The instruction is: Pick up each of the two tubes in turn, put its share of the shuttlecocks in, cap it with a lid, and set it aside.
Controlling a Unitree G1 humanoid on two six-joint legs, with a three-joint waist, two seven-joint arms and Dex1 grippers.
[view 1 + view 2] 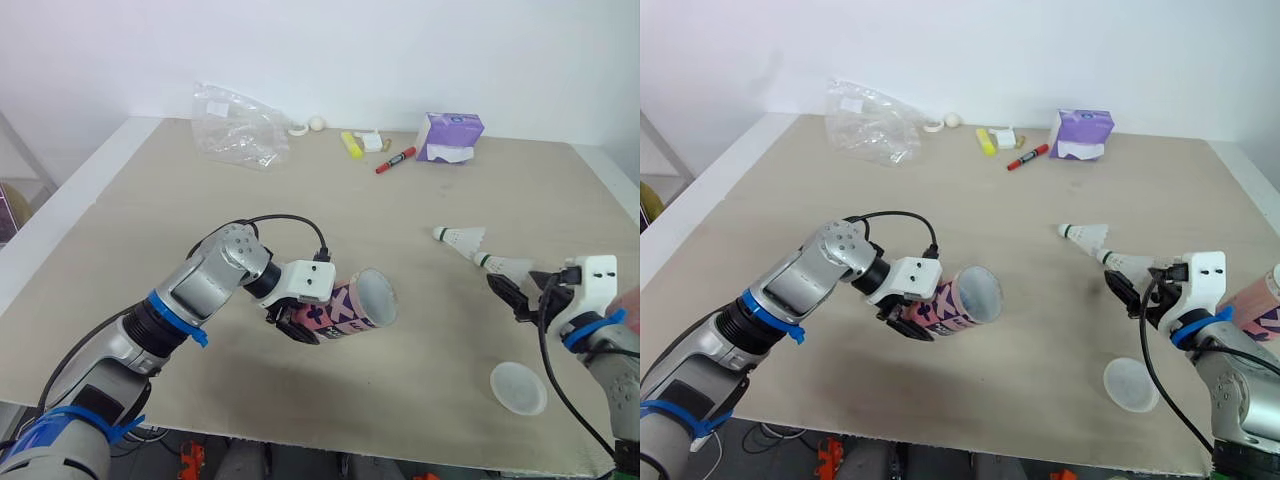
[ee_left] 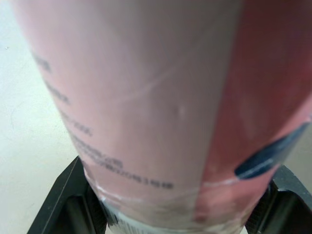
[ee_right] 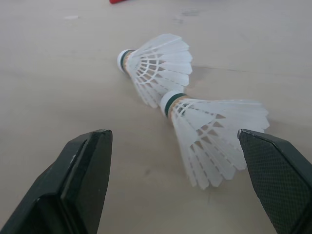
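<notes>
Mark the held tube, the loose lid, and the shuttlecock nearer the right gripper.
tube (image 1: pixel 345 310): left eye view, printed side wall.
lid (image 1: pixel 518 387): left eye view, its centre.
nearer shuttlecock (image 3: pixel 214 139): right wrist view, feather skirt.

Two shuttlecocks (image 1: pixel 460 237) (image 1: pixel 505 266), two tubes (image 1: pixel 952 300) (image 1: pixel 1262 305), one lid (image 1: pixel 518 388), one plastic bag (image 1: pixel 235 125), one tissue box (image 1: pixel 450 135), one red marker (image 1: pixel 396 160), one highlighter (image 1: pixel 351 145)

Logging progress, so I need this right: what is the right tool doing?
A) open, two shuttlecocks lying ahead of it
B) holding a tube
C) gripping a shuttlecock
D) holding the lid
A: the right tool is open, fingers spread, while the near shuttlecock and the far shuttlecock lie ungripped on the table.
</notes>
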